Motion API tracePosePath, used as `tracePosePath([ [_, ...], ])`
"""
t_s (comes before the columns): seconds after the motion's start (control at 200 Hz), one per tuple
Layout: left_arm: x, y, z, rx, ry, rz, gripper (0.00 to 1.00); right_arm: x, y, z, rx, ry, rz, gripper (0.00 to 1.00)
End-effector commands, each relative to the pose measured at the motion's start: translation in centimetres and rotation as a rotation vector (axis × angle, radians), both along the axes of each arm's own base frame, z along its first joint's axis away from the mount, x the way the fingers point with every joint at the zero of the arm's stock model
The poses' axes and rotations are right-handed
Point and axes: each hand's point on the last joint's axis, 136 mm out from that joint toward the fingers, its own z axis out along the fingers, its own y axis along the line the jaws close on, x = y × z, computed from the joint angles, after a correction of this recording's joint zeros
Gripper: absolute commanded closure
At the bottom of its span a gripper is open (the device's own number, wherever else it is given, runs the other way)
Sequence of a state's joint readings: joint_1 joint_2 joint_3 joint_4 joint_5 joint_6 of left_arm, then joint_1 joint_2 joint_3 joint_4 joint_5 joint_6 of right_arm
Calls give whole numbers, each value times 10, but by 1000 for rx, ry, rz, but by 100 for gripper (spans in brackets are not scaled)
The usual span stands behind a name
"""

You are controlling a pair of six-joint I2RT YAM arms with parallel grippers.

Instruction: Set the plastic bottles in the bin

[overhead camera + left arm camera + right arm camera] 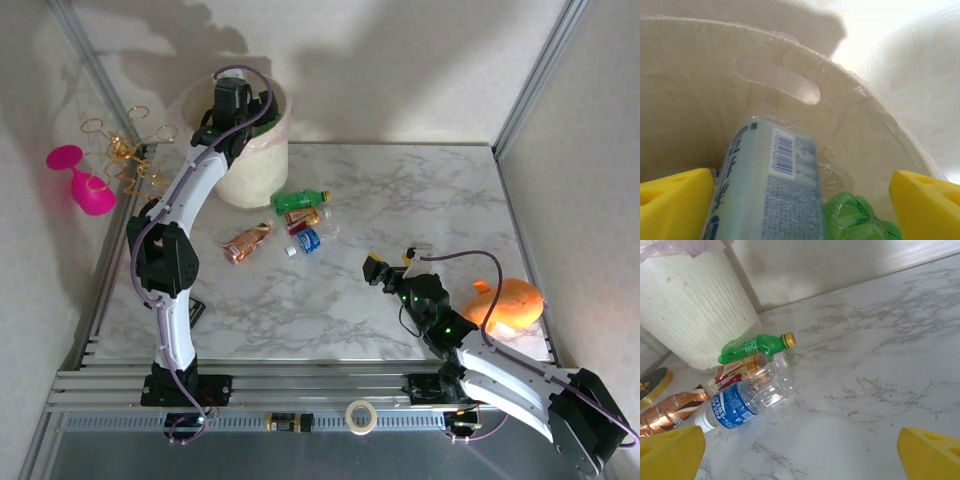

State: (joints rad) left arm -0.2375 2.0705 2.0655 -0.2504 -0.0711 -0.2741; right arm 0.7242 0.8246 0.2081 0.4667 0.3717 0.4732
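The cream-white bin (255,165) stands at the table's back left. My left gripper (232,100) hangs over its mouth, and in the left wrist view the left gripper (801,200) is open inside the bin (700,75). A pale blue-labelled bottle (770,185) lies loose between the wide-apart yellow fingers (675,200), beside a green bottle (855,220). On the table lie a green bottle (300,200), a red-labelled clear bottle (303,217), a blue-labelled bottle (310,238) and a copper-brown bottle (245,243). My right gripper (385,272) is open and apart from them. From the right gripper (800,455), the blue-labelled bottle (740,400) and the green bottle (752,346) lie ahead.
A pink wine glass (80,180) and a gold wire rack (130,150) sit left of the table. A round orange object (510,300) lies by the right arm. A tape roll (360,415) rests on the front rail. Metal posts frame the back corners.
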Motion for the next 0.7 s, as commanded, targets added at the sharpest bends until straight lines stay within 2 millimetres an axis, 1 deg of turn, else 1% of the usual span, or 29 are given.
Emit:
tracePosePath([
  [0.0,-21,1,42,-38,-70,-14,7,5,1,3,10,23,-17,1],
  [0.03,-26,0,50,-41,-89,-18,5,5,1,1,8,33,-18,1],
  [0.07,-33,-1,59,-45,-113,-21,1,6,-1,-6,10,60,-32,1],
  [0.075,-34,-1,59,-45,-115,-21,1,8,1,1,21,50,-34,1],
  [0.08,-35,-1,60,-47,-118,-21,1,9,1,4,30,48,-37,1],
  [0.1,-39,-1,65,-50,-130,-24,0,10,1,6,49,53,-51,1],
  [0.155,-50,-3,78,-64,-168,-32,1,13,-1,4,78,70,-80,1],
  [0.215,-63,-5,92,-83,-210,-43,0,15,2,6,88,67,-72,1],
  [0.295,-82,-10,106,-119,-258,-66,0,18,7,6,86,76,-62,1],
  [0.401,-110,-16,121,-162,-318,-92,0,23,15,7,79,94,-49,1],
  [0.416,-113,-17,120,-168,-322,-96,0,24,16,7,78,99,-49,1],
  [0.436,-121,-18,127,-179,-343,-104,0,25,17,7,78,104,-48,1],
  [0.496,-139,-24,129,-209,-371,-128,0,29,24,6,76,129,-40,1],
  [0.506,-141,-26,126,-213,-370,-133,0,30,25,6,77,134,-40,1],
  [0.566,-159,-32,127,-240,-391,-159,0,36,32,2,77,175,-38,1],
  [0.646,-181,-41,113,-272,-393,-191,0,43,44,-4,84,227,-32,1],
  [0.696,-193,-48,101,-288,-384,-214,0,47,52,-9,94,261,-21,1],
])
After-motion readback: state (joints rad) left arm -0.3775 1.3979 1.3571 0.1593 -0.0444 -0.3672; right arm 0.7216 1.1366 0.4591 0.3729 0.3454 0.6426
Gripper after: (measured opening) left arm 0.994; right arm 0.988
